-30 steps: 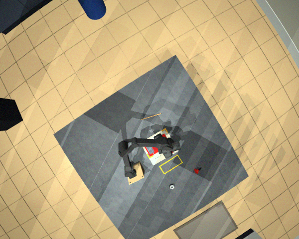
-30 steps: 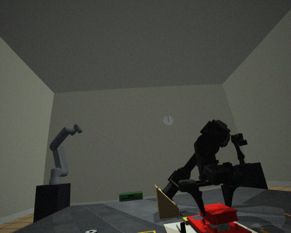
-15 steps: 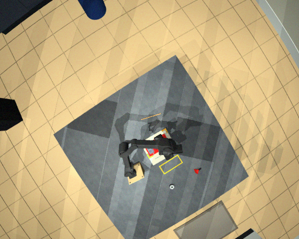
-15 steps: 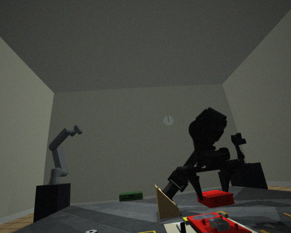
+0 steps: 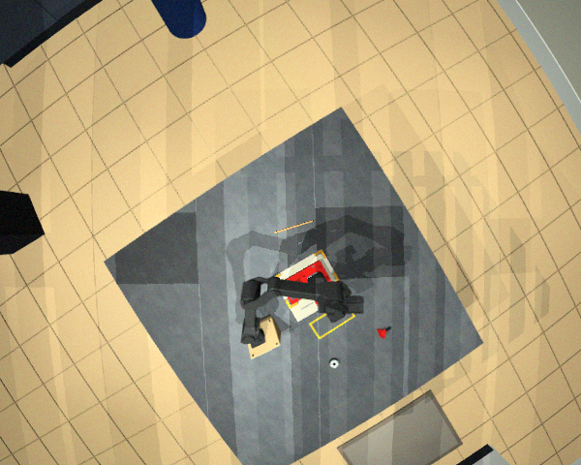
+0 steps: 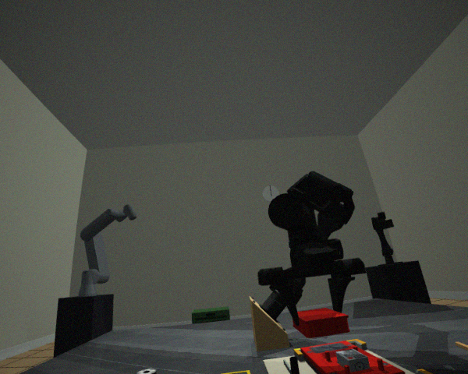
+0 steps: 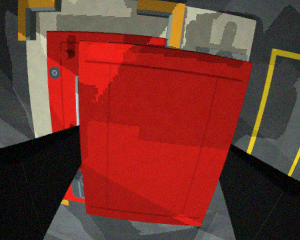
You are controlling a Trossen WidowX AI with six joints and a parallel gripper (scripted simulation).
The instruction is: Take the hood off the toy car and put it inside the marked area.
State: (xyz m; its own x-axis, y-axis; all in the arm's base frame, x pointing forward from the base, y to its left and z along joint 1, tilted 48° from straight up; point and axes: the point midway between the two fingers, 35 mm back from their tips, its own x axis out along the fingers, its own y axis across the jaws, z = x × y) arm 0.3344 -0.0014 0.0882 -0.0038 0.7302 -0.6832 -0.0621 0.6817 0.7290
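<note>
One claw (image 5: 337,301) (image 6: 318,318) (image 7: 153,140), top view: just below centre, above the car (image 5: 303,276) (image 6: 318,359) (image 7: 61,107) and the yellow marked area (image 5: 337,326) (image 7: 262,100)!
Red hood (image 6: 324,324) (image 7: 160,130), exterior view: lower right, gripped by the claw, clear of the car!
Hood, wrist view: filling mid-frame, clamped between dark fingers; marked area right, hood outside its outline!
</note>
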